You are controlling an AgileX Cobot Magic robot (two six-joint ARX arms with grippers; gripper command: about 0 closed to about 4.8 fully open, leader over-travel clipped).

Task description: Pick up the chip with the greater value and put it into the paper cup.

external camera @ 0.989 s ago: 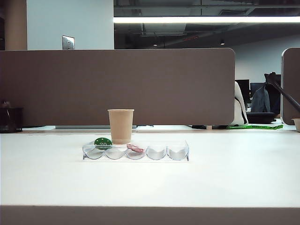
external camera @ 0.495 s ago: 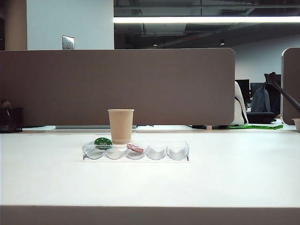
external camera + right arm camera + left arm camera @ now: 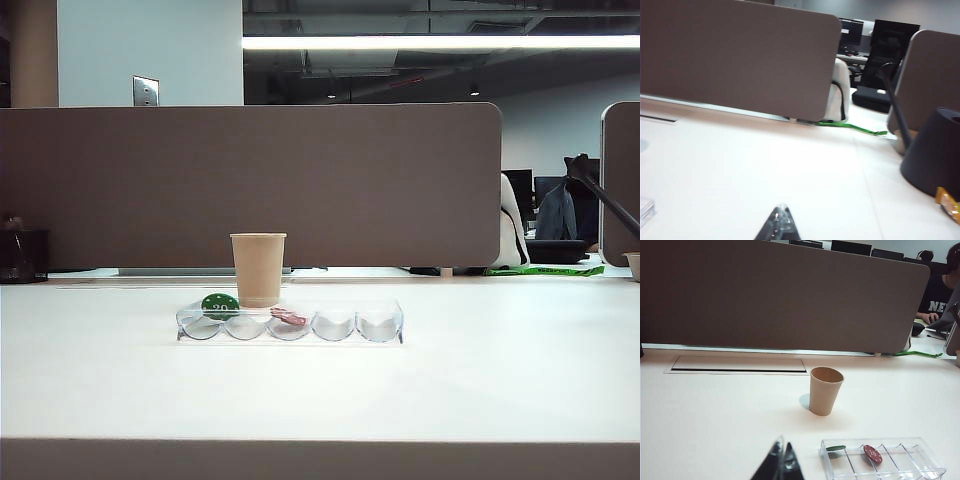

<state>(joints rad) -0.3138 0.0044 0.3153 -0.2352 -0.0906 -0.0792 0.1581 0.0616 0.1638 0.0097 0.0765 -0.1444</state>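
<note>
The tan paper cup (image 3: 258, 270) stands upright just behind a clear scalloped tray (image 3: 380, 325). A green chip (image 3: 220, 304) leans in the tray's left end and a red chip (image 3: 288, 316) lies in its third pocket. The chip of greater value is in view. Neither arm shows in the exterior view. In the left wrist view my left gripper (image 3: 781, 456) is shut and empty, high over the table, short of the paper cup (image 3: 825, 390) and beside the tray (image 3: 900, 441). My right gripper (image 3: 781, 215) is shut and empty over bare table.
A brown divider panel (image 3: 250, 185) closes off the back of the table. A long cable slot (image 3: 737, 364) lies in the tabletop behind the cup. A black cone-shaped base (image 3: 935, 150) and an orange wrapper (image 3: 947, 201) sit at the table's right end. The tray's corner (image 3: 645, 207) shows in the right wrist view.
</note>
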